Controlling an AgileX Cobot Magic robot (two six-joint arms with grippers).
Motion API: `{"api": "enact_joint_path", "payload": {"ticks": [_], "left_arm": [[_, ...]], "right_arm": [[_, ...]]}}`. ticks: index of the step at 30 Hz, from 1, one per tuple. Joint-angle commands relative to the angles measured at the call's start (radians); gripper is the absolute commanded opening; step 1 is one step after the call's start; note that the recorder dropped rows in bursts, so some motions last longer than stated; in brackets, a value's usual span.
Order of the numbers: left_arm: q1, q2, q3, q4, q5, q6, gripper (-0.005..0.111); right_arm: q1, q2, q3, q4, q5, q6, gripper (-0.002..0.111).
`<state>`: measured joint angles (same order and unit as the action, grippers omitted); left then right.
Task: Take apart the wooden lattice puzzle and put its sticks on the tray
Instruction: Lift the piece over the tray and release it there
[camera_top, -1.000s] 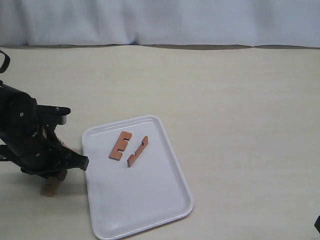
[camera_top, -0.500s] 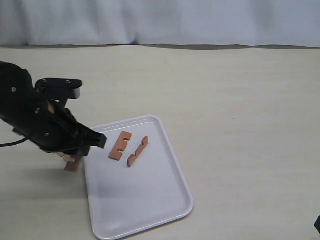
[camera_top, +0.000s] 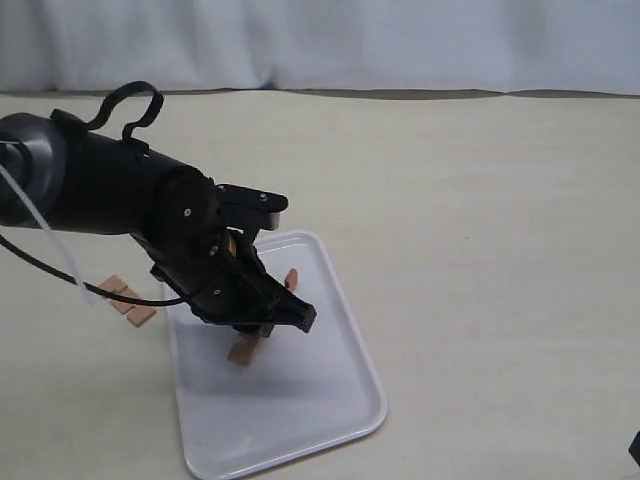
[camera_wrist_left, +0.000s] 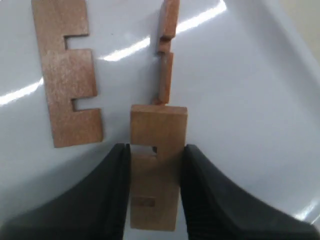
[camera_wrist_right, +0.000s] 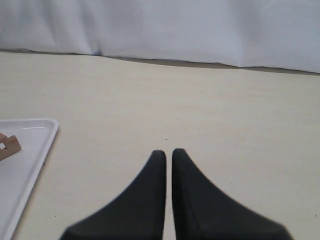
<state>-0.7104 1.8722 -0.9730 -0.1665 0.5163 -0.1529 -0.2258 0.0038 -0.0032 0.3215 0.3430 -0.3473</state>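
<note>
My left gripper (camera_wrist_left: 156, 148) is shut on a light-brown notched stick (camera_wrist_left: 155, 200), which hangs low over the white tray (camera_wrist_left: 250, 100). In the exterior view that gripper (camera_top: 258, 330) is above the tray's middle (camera_top: 330, 400), and the stick's lower end (camera_top: 241, 353) shows beneath it. Two more sticks lie on the tray: one flat (camera_wrist_left: 67, 75), one on edge (camera_wrist_left: 166, 65), just beyond the held stick. Another wooden piece (camera_top: 127, 300) lies on the table left of the tray. My right gripper (camera_wrist_right: 168, 152) is shut and empty, over bare table.
The black left arm (camera_top: 120, 200) and its cable (camera_top: 60, 270) reach in from the left and hide part of the tray. A white curtain (camera_top: 320, 40) closes the back. The tray's corner (camera_wrist_right: 30, 130) shows in the right wrist view.
The left arm has swung right from the table beside the tray to over the tray, carrying a stick. One wooden piece now shows on the table where it was.
</note>
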Motion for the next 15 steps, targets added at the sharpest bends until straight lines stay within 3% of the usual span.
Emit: {"api": "enact_joint_path", "payload": {"ticks": [1,5,10,15], "left_arm": [[-0.005,0.019,-0.007,0.008,0.018,0.002,0.000],[-0.005,0.013,-0.023,0.024,0.040,0.002,0.016],[-0.005,0.010,-0.095,0.063,0.167,0.002,0.049],[-0.005,-0.008,-0.146,0.112,0.278,-0.005,0.051]], "right_arm": [[0.004,-0.004,0.003,0.003,-0.002,0.004,0.004],[0.004,-0.004,0.003,0.003,-0.002,0.004,0.004],[0.004,-0.004,0.003,0.003,-0.002,0.004,0.004],[0.004,-0.004,0.003,0.003,-0.002,0.004,0.004]]}}
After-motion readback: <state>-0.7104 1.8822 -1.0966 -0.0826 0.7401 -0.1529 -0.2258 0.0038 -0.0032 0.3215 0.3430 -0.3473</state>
